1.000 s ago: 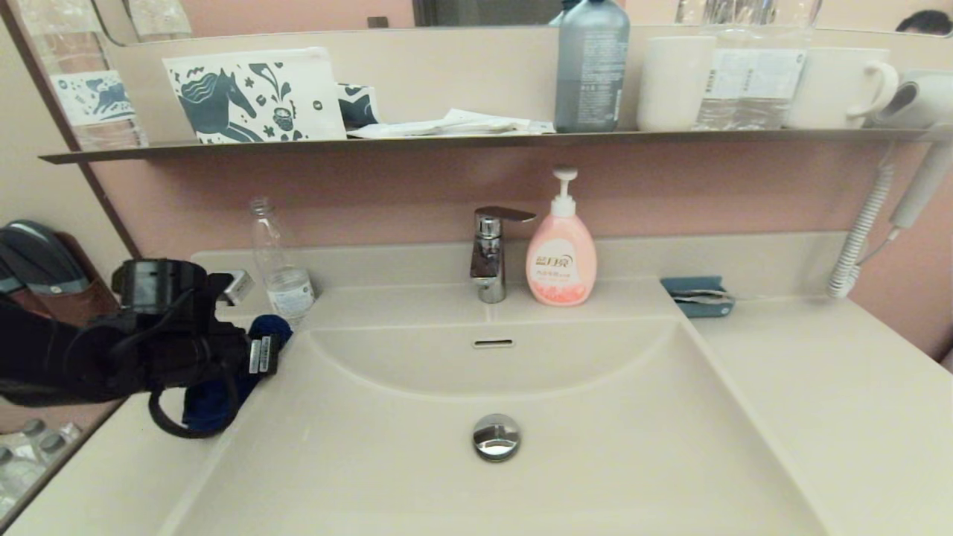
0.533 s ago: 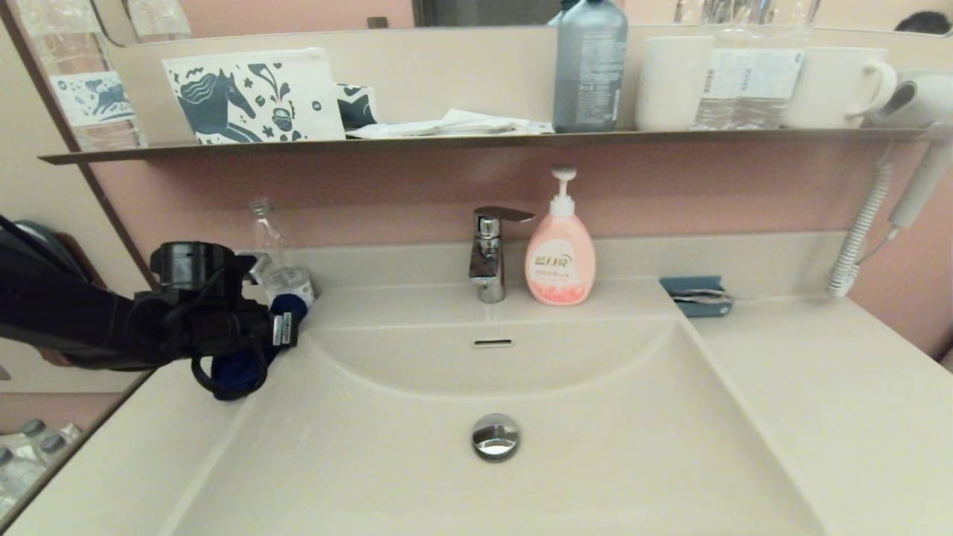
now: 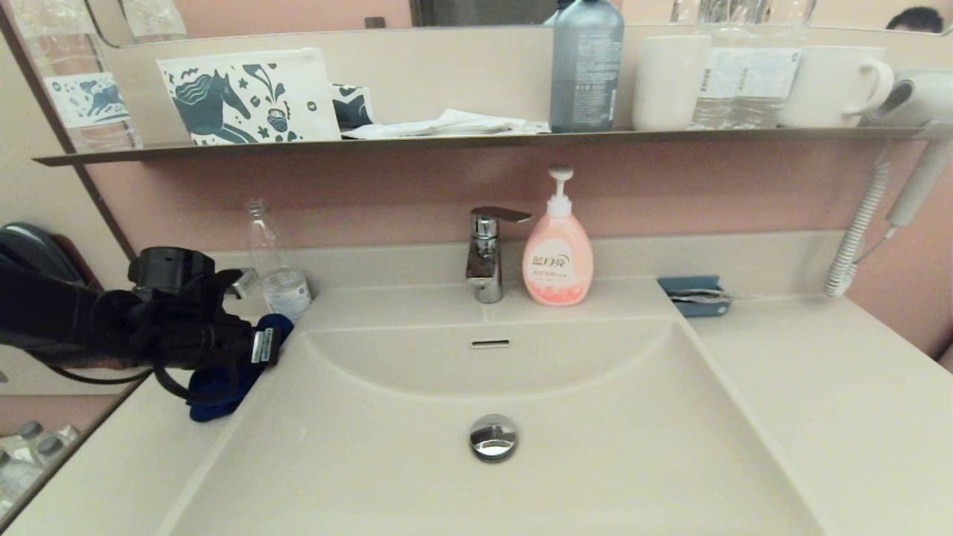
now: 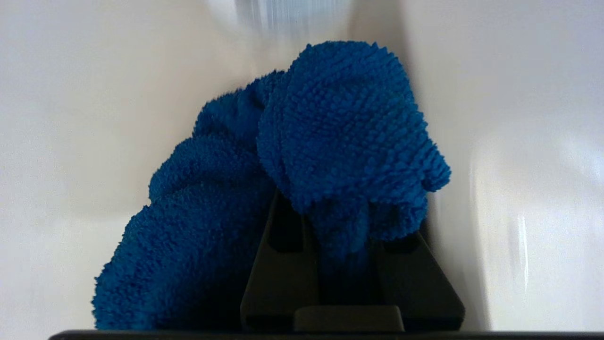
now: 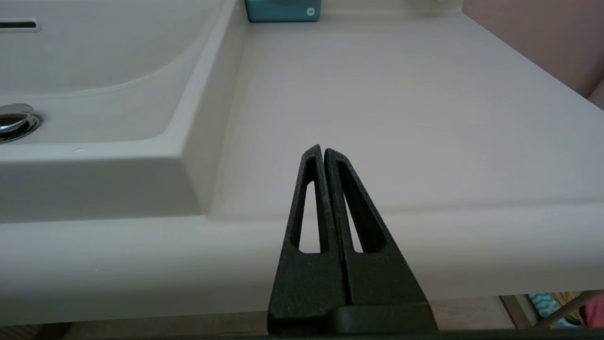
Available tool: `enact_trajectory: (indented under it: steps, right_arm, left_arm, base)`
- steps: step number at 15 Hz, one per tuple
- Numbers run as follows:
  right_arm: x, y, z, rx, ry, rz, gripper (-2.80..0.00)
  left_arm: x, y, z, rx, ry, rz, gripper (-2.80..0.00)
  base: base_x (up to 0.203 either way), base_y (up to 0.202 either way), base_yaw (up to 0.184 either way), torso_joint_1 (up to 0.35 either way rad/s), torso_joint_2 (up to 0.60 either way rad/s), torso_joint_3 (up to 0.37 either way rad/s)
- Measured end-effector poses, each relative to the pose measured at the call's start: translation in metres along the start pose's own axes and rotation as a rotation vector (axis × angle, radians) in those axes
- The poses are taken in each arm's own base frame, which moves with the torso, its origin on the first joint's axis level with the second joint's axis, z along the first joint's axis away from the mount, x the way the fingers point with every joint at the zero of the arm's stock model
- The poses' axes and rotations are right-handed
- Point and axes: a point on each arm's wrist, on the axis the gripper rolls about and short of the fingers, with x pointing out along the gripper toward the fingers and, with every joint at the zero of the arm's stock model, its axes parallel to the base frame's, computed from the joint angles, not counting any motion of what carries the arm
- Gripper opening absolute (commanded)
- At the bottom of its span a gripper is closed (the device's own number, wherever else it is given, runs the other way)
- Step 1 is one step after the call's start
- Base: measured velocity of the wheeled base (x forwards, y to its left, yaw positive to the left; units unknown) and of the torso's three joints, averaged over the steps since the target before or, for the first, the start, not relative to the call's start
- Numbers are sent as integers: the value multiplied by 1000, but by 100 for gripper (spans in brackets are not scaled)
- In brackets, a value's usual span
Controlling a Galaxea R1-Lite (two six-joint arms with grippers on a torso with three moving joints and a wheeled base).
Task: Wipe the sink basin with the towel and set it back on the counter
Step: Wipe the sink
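The blue towel (image 3: pixel 216 387) hangs bunched from my left gripper (image 3: pixel 262 347) over the counter (image 3: pixel 112 476), just left of the sink basin's (image 3: pixel 633 461) back left corner. In the left wrist view the towel (image 4: pixel 339 132) bulges out between and over the dark fingers (image 4: pixel 278 269), with the left gripper (image 4: pixel 342 217) shut on it. I cannot tell whether the towel touches the counter. The right gripper (image 5: pixel 323 149) is shut and empty, hovering off the front edge of the counter (image 5: pixel 401 94) right of the basin. The head view does not show it.
A clear plastic bottle (image 3: pixel 277 264) stands close behind the left gripper. Behind the basin are the chrome faucet (image 3: pixel 485 253) and a pink soap dispenser (image 3: pixel 558 253). A teal holder (image 3: pixel 696 296) lies at the back right. The chrome drain plug (image 3: pixel 493 437) sits mid-basin. A loaded shelf (image 3: pixel 476 139) runs overhead.
The left gripper carried the towel back toward the bottle, then drew forward and left again to about where it began. Its grip on the towel is unchanged.
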Motion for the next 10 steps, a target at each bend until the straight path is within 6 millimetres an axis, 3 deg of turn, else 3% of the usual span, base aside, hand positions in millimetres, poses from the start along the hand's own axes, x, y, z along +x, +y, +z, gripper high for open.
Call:
enact_trajectory:
  steps: [10]
  right_arm:
    - [0,0,0,0,1,0,-280]
  left_arm:
    - [-64,6,-54,-19,298,-21,-280]
  base:
    - [0,0,0,0,0,0]
